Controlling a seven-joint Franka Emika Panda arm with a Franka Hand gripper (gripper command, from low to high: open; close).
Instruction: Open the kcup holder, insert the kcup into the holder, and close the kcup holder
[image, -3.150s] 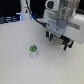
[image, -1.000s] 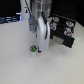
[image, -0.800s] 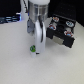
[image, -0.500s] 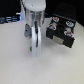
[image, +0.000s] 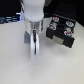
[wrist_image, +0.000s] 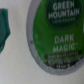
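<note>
The wrist view is filled by the kcup (wrist_image: 59, 35), its green lid reading "Green Mountain Dark Magic". In the exterior view the gripper (image: 34, 56) hides it on the table (image: 12, 55); finger state unclear. Behind, the holder (image: 61, 31) has its drawer out, pods in the slots.

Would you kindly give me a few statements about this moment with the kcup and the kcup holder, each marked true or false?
1. The wrist view shows the kcup's green lid with printed lettering filling most of the picture. True.
2. The kcup holder stands on the exterior view's left of the arm. False: it stands on the exterior view's right.
3. The kcup already sits in a slot of the holder. False: the wrist camera looks down on it beneath the gripper, away from the holder.
4. The table is a pale surface. True.
5. The exterior view plainly shows the jaws open. False: it is too blurred to tell.
</note>
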